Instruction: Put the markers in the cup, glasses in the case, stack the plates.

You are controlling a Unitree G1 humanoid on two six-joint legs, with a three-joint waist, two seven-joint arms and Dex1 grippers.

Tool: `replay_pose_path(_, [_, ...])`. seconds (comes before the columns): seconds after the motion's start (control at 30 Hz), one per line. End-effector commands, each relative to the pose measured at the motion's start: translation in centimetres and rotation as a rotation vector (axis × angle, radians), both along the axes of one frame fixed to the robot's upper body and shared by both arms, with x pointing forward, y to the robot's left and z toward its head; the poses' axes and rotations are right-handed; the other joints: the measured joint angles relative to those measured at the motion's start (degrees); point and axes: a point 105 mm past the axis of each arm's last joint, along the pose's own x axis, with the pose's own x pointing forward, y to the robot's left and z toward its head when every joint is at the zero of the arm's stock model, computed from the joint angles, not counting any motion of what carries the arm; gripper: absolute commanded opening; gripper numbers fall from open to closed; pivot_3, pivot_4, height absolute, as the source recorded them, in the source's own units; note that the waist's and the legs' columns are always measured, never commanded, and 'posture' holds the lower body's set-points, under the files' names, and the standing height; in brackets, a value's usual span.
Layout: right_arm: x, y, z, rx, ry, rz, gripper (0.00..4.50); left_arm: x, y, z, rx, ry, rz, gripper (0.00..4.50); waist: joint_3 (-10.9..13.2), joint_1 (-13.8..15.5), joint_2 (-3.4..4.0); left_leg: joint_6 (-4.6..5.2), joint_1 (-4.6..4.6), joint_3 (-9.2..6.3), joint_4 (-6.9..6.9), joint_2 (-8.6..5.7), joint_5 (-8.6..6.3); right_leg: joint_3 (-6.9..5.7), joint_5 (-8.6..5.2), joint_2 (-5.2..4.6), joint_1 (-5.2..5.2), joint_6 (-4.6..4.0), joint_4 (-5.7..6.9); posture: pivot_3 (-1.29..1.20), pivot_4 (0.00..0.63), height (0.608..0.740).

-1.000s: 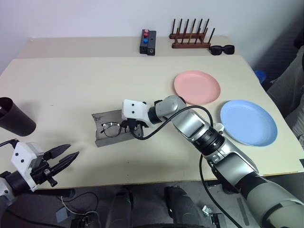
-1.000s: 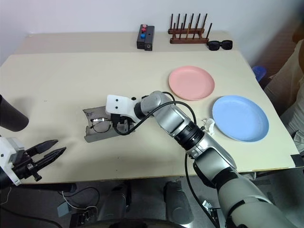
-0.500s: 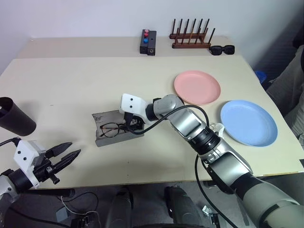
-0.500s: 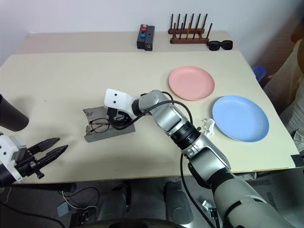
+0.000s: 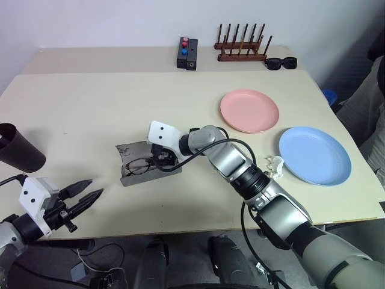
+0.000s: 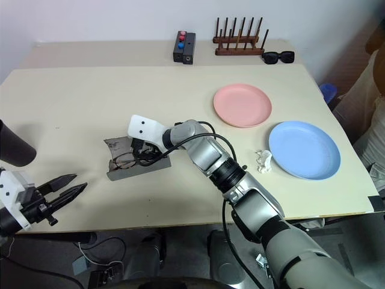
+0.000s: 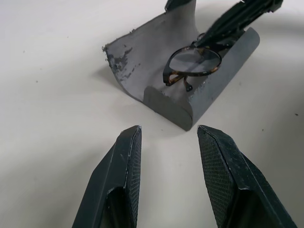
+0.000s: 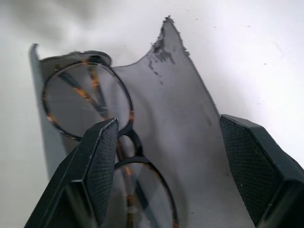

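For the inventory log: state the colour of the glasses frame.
The glasses have a dark frame flecked amber, tortoiseshell-like; clearest in the right wrist view.

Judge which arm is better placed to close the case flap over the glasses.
Right, probably. The right gripper hangs open directly over the glasses lying in the open case, flap beside it. The left gripper sits near the table's front edge, apart from the case.

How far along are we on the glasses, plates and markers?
Looks done: the glasses lie in the open grey case, and the right gripper stands open over them. The left gripper is open and holds nothing. Left: the pink plate and blue plate lie apart, unstacked. I can't confirm markers in the cup.
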Motion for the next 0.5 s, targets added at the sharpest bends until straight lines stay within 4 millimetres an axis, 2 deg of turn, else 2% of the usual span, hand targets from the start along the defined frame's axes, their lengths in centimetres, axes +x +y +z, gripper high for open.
replay_pose_path(0.03, [0.4,-0.1,0.9,0.030,-0.036,-0.017,3.41,0.0,-0.5,0.5,0.001,-0.025,-0.019,1.87,0.00,0.00,0.00,0.00,0.00,0.00,0.00,0.00,0.00,0.00,0.00,0.00,0.00,0.00,0.00,0.00,0.150,0.740])
replay_pose_path(0.17, [0.9,-0.2,1.6,0.048,-0.071,-0.030,3.41,0.1,-0.7,0.5,-0.002,-0.029,-0.020,1.87,0.00,-0.02,0.00,0.00,0.00,0.00,0.00,0.00,0.00,0.00,0.00,0.00,0.00,0.00,0.00,0.00,0.150,0.740])
replay_pose_path(0.3, [0.1,-0.3,3.0,0.097,-0.089,0.039,3.41,0.3,-0.7,0.6,-0.005,-0.036,-0.020,1.87,0.00,0.00,0.00,0.00,0.00,0.00,0.00,0.00,0.00,0.00,0.00,0.00,0.00,0.00,0.01,0.00,0.150,0.740])
replay_pose_path(0.43, [-2.4,-0.5,3.6,0.125,-0.071,0.182,3.41,0.3,-0.6,0.6,-0.006,-0.037,-0.018,1.87,0.00,0.01,0.00,0.00,0.00,0.00,0.00,0.00,0.00,0.00,0.00,0.00,0.01,0.01,0.01,0.00,0.150,0.740])
replay_pose_path(0.5, [-3.7,-0.5,3.1,0.115,-0.069,0.245,3.41,0.3,-0.6,0.6,-0.007,-0.037,-0.016,1.87,0.00,0.00,0.00,0.01,0.00,-0.01,0.00,0.00,0.01,0.00,0.00,0.00,0.01,0.01,0.02,0.00,0.150,0.740])
